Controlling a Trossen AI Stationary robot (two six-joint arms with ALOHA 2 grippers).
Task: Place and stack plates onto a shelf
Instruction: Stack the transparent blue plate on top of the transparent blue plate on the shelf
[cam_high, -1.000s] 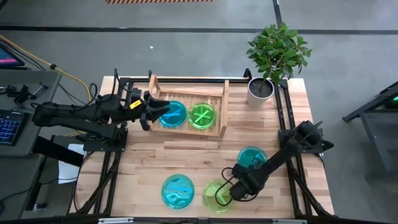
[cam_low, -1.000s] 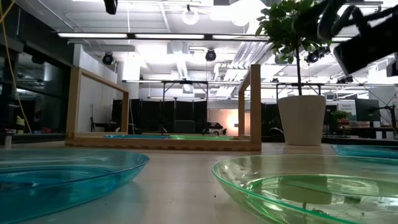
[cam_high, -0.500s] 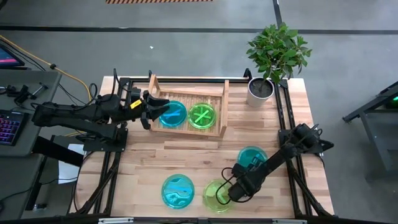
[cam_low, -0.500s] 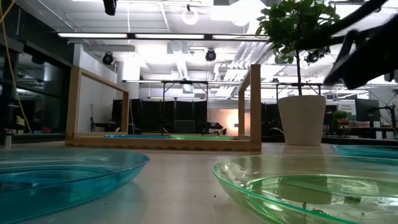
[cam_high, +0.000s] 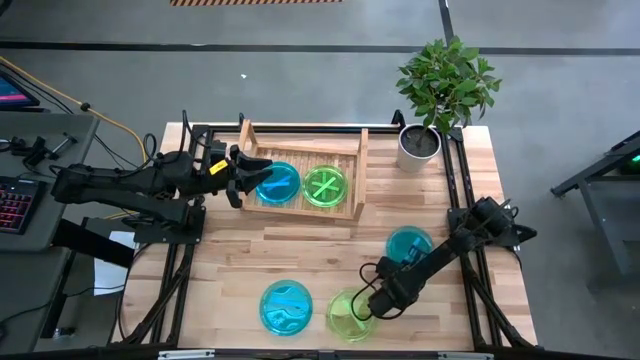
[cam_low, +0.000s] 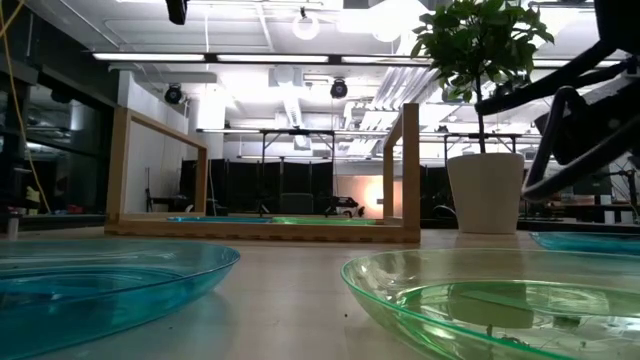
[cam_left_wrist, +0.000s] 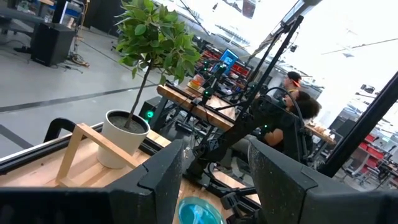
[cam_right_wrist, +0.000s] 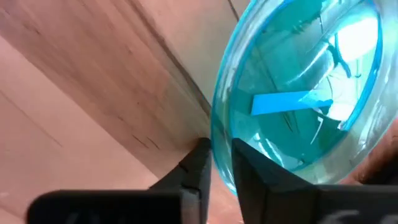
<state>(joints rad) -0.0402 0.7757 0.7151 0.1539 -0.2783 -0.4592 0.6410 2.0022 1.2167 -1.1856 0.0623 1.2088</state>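
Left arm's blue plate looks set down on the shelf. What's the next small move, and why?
Probably back the left end effector out from the shelf. Its fingers are open, and the blue plate lies flat on the slats beside the shelved green plate. That should leave room for the right end effector, which is at the rim of the loose blue plate on the table's right side.

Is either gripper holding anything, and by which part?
Left gripper holds nothing. Right gripper sits at the rim of a cyan plate; a grip cannot be told.
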